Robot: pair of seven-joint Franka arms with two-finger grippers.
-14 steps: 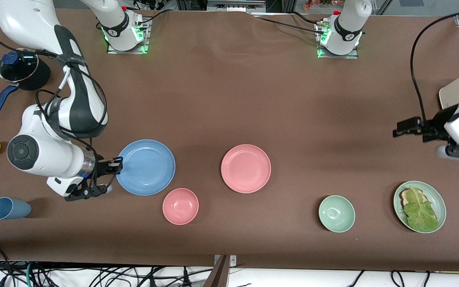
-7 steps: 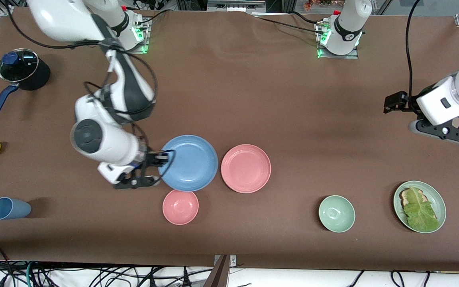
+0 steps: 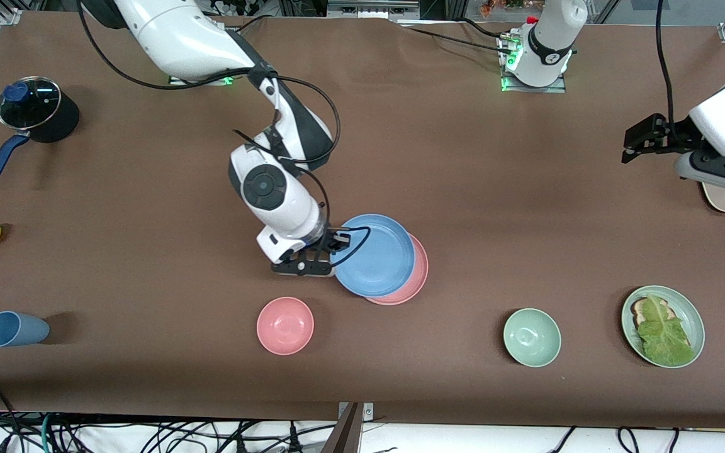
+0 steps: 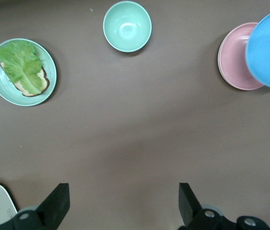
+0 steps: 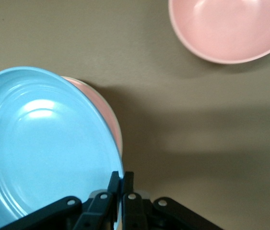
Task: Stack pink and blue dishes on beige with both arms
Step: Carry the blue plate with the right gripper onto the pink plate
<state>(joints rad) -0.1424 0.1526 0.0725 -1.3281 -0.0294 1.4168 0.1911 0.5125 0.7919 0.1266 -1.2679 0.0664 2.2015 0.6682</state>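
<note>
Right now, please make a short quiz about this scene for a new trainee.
1. True or false: the right gripper is shut on the blue plate.
2. The blue plate is over which dish? A) pink plate B) pink bowl C) green bowl
3. Fill in: the left gripper hangs ____ at its end of the table.

Key: 1 true; 2 A; 3 open.

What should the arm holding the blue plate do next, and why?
Probably shift a little farther toward the left arm's end, then lower. The right gripper pinches the blue plate by its rim, and it overlaps the pink plate off-centre, with a pink crescent showing. The left gripper waits open.
</note>
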